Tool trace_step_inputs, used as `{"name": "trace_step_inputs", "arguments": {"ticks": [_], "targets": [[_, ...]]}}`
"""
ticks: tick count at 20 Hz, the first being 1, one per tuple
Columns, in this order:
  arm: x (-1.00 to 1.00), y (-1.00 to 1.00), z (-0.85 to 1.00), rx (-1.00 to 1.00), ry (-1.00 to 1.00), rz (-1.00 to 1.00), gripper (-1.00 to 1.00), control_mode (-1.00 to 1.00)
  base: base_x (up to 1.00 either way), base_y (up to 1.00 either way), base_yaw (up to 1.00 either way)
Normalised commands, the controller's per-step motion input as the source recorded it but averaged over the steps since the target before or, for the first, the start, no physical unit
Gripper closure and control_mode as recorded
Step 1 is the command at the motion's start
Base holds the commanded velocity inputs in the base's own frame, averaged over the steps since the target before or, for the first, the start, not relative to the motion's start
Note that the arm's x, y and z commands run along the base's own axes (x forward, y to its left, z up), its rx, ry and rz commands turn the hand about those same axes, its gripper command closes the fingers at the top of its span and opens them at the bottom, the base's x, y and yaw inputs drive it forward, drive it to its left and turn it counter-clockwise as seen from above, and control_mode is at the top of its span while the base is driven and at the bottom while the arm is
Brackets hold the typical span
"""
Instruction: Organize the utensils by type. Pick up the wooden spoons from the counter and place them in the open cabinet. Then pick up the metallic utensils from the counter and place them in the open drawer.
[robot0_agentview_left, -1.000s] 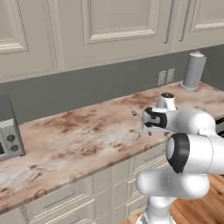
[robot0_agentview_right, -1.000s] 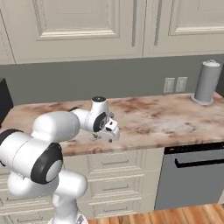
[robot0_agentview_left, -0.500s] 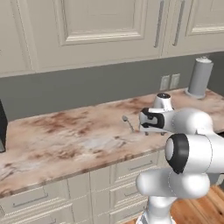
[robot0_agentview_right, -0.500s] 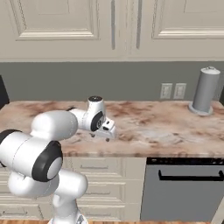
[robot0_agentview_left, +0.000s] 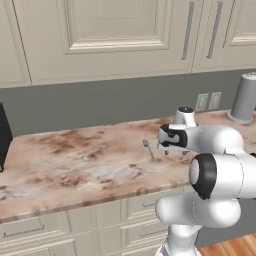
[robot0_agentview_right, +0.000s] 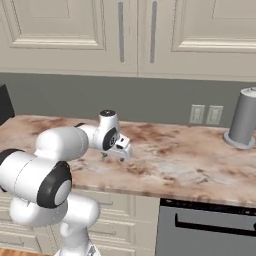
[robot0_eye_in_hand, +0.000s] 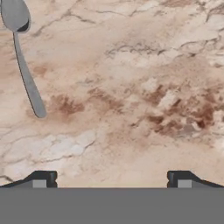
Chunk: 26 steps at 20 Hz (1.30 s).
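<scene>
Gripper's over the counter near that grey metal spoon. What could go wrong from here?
1. The grey metal spoon sits off to one side of the open gripper, not between its fingertips; closing now would probably catch only bare counter.
2. The spoon is thin and lies flat on the stone, so the fingers may slide over it or push it away.
3. The wall cabinets here are all shut and no open drawer shows, so the base likely must drive while carrying it, and a weak pinch could drop it.
</scene>
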Motion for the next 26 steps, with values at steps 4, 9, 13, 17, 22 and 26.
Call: {"name": "trace_step_inputs", "arguments": {"ticks": [4, 9, 13, 17, 22, 26], "targets": [[0.00, 0.00, 0.00, 0.00, 0.00, 0.00, -1.00, 1.00, 0.44, -0.10, 0.10], [0.00, 0.00, 0.00, 0.00, 0.00, 0.00, -1.00, -1.00, 0.11, 0.00, 0.00], [0.06, 0.00, -0.05, 0.06, -0.02, 0.02, -1.00, -1.00, 0.00, 0.00, 0.00], [0.34, 0.10, -0.29, 0.11, 0.00, 0.02, -1.00, -1.00, 0.00, 0.00, 0.00], [0.49, 0.30, -0.37, 0.02, 0.00, 0.00, -1.00, -1.00, 0.00, 0.00, 0.00], [0.39, 0.23, -0.28, 0.02, 0.00, 0.00, -1.00, -1.00, 0.00, 0.00, 0.00]]}}
